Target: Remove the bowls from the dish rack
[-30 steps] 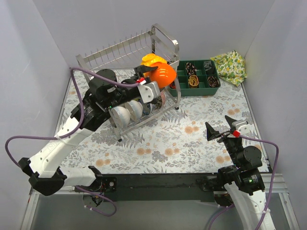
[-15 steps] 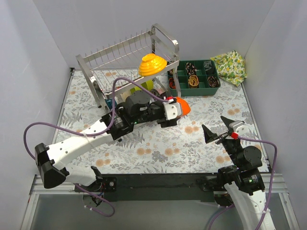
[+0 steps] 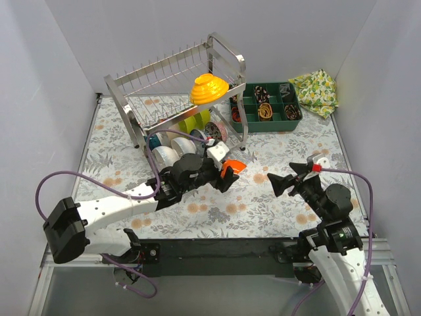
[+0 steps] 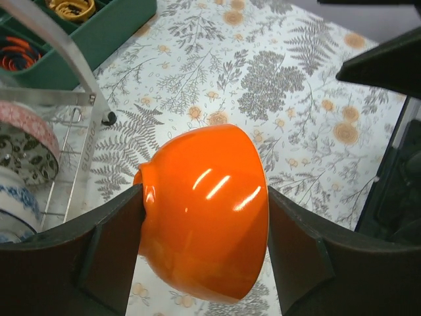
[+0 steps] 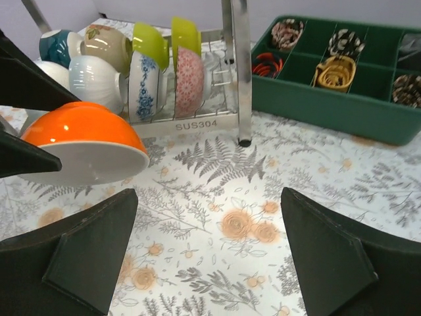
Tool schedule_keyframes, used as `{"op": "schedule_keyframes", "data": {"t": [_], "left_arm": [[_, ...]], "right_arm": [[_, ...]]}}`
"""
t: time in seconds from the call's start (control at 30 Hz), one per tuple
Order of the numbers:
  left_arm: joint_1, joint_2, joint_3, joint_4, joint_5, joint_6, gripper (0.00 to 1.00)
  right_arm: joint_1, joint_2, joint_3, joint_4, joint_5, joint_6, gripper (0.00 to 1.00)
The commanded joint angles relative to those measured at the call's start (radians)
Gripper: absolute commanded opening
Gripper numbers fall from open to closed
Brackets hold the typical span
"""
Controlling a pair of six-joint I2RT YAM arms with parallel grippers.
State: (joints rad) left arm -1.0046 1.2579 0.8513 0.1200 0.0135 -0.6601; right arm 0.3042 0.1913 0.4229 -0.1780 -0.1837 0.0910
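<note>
Right now the orange bowl (image 4: pixel 204 217) is out of the dish rack (image 3: pixel 125 113) and hangs tilted over the table (image 3: pixel 263 155), in front of the rack's near foot, with its white inside turned down and towards my right arm. My left pincer (image 3: pixel 225 175) is clamped on it, one finger against the foot side of the wall and the other near the rim. From the right wrist view I judge the bowl is well above the table. My right pincer (image 3: pixel 284 176) stands near, fingers spread wide and holding nothing, pointed at the bowl. I take the step in hand to be passing this bowl to the right pincer. The glaze is glossy and the grip sits on a curved wall, so I want a slow handover. I would roll the wrist until the rim is level, then let go only once the bowl is held by the right pincer. After that I would back the fingers straight off so they do not drag it. I would also bring the bowl to the right fingers and stay off the rack post. Left in the rack are the yellow-orange bowl (image 3: pixel 208 89) on the upper tier and the two lime green bowls (image 5: pixel 151 45), white bowls (image 5: pixel 92 79) and blue-and-white, pink patterned, teal and beige floral bowls below.
</note>
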Motion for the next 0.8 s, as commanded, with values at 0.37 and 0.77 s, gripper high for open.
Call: {"op": "schedule_keyframes", "data": {"t": [0.37, 0.77], "left_arm": [[-0.003, -0.230, -0.363, 0.467, -0.279, -0.696, 0.20], [-0.003, -0.178, -0.477, 0.644, -0.307, -0.964, 0.20]], "right_arm": [[0.004, 0.298, -0.130, 0.242, -0.270, 0.346, 0.99], [0.033, 0.576, -0.246, 0.771, -0.536, 0.515, 0.86]]}}
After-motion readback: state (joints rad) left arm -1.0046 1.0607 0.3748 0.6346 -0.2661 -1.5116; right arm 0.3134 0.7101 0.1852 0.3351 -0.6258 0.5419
